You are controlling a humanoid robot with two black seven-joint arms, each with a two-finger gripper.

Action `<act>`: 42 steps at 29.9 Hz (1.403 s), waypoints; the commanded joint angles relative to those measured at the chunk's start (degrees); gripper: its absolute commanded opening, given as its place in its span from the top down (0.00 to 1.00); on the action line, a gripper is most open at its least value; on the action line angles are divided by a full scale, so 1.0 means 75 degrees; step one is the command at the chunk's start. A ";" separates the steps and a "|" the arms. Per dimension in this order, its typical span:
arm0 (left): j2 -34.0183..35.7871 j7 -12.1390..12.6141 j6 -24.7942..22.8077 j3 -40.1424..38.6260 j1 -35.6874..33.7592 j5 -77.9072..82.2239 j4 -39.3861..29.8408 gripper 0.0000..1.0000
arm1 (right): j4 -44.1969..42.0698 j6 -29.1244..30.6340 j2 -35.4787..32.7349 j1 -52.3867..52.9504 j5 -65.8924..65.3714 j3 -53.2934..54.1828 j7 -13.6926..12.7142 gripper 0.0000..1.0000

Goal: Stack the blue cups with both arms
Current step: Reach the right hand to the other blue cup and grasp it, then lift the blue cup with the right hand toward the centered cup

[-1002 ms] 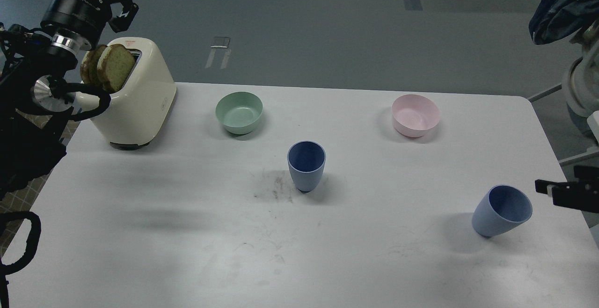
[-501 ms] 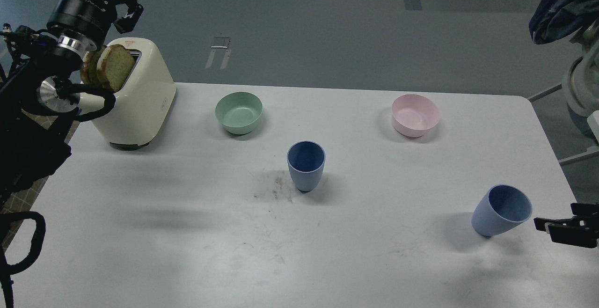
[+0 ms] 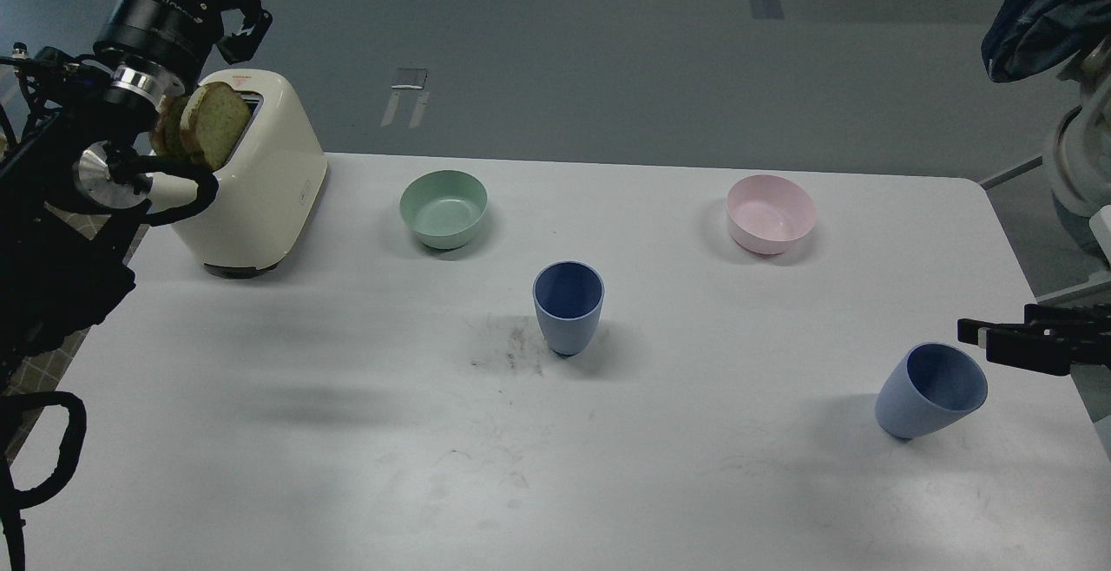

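Nearest, just below and left of the right claw (image 3: 976,335): the right-hand blue cup (image 3: 931,390), upright on its base, mouth up, untouched. Claw fingers (image 3: 1007,347) thin, side-on at the table (image 3: 260,467) edge; spread impossible to tell, nothing held.

Farther left, well apart from both claws: the second blue cup (image 3: 568,306), upright at mid-table.

Beyond, the green bowl (image 3: 443,208) and pink bowl (image 3: 772,213), both clear of any reach path.

Farthest, the left claw (image 3: 221,11), raised above the toaster (image 3: 252,176) and its bread slices (image 3: 201,124), fingers spread, empty.

Likely risk: a sideways nudge from the right claw tipping the cup over, since the narrow base gives little footing. Also possible: a careless left descent knocking the toaster.
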 commanded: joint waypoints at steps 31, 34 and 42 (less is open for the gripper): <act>-0.0187 -0.0035 0.0007 0.0020 0.0009 0.0000 0.0001 0.03 | -0.0119 -0.0001 0.0532 0.0118 -0.0452 -0.0799 -0.0890 0.91; -0.0187 -0.0035 0.0008 0.0020 -0.0003 0.0000 0.0001 0.03 | -0.0119 -0.0001 0.0532 0.0293 -0.0428 -0.0799 -0.0890 1.00; -0.0187 -0.0023 0.0008 0.0020 -0.0003 0.0011 0.0001 0.03 | -0.0072 -0.0001 0.0520 0.0587 -0.0335 -0.0695 -0.0831 1.00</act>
